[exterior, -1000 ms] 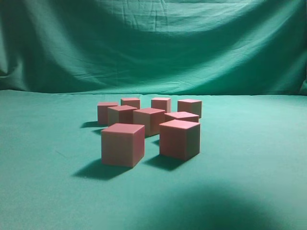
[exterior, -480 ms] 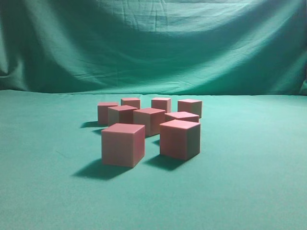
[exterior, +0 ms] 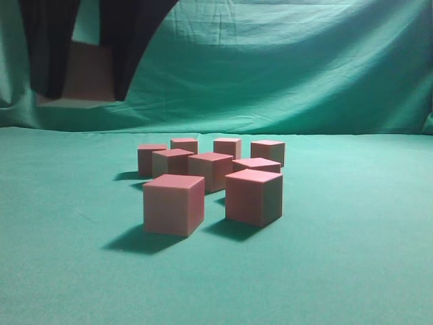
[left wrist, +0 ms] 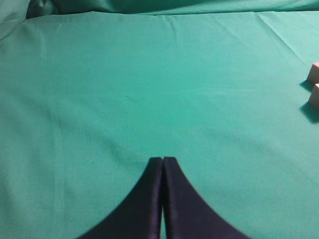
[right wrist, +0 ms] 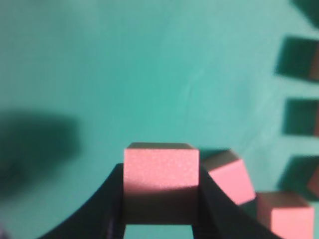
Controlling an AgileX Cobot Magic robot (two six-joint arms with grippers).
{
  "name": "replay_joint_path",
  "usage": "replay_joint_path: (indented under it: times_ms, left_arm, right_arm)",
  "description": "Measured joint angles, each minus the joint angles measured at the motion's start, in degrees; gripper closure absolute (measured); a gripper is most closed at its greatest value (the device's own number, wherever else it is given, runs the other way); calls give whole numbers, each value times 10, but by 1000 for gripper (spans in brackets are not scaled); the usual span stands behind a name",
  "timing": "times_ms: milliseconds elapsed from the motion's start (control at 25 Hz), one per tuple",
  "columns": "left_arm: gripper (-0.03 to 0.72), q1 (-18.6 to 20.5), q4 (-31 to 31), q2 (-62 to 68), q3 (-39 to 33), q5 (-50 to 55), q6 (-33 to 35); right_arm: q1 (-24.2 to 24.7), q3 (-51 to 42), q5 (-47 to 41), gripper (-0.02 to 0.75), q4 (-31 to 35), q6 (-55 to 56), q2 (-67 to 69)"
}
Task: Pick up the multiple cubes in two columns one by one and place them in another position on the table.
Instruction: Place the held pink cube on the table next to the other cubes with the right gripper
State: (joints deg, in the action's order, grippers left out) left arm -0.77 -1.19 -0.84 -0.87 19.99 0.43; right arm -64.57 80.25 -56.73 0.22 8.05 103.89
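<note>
Several pinkish-red cubes stand grouped in the middle of the green table. My right gripper is shut on one cube, held well above the cloth. In the exterior view this held cube shows at the top left between dark fingers. Two loose cubes lie below and to the right of it in the right wrist view. My left gripper is shut and empty, over bare cloth. Two cubes peek in at that view's right edge.
A wrinkled green backdrop hangs behind the table. Bare cloth spreads to the left, right and front of the group of cubes. More cubes show blurred at the right edge of the right wrist view.
A gripper holding a cube has come into the exterior view at the top left. The dark shadow on the near cloth has gone. The cubes on the table have not moved.
</note>
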Motion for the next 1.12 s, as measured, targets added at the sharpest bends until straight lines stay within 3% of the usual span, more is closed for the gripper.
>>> replay_joint_path:
  times_ms: [280, 1120]
  left_arm:
    - [688, 0, 0, 0, 0, 0, 0]
    - [688, 0, 0, 0, 0, 0, 0]
  right_arm:
    - [-3, 61, -10, 472, -80, 63, 82]
    - [-1, 64, 14, 472, -105, 63, 148]
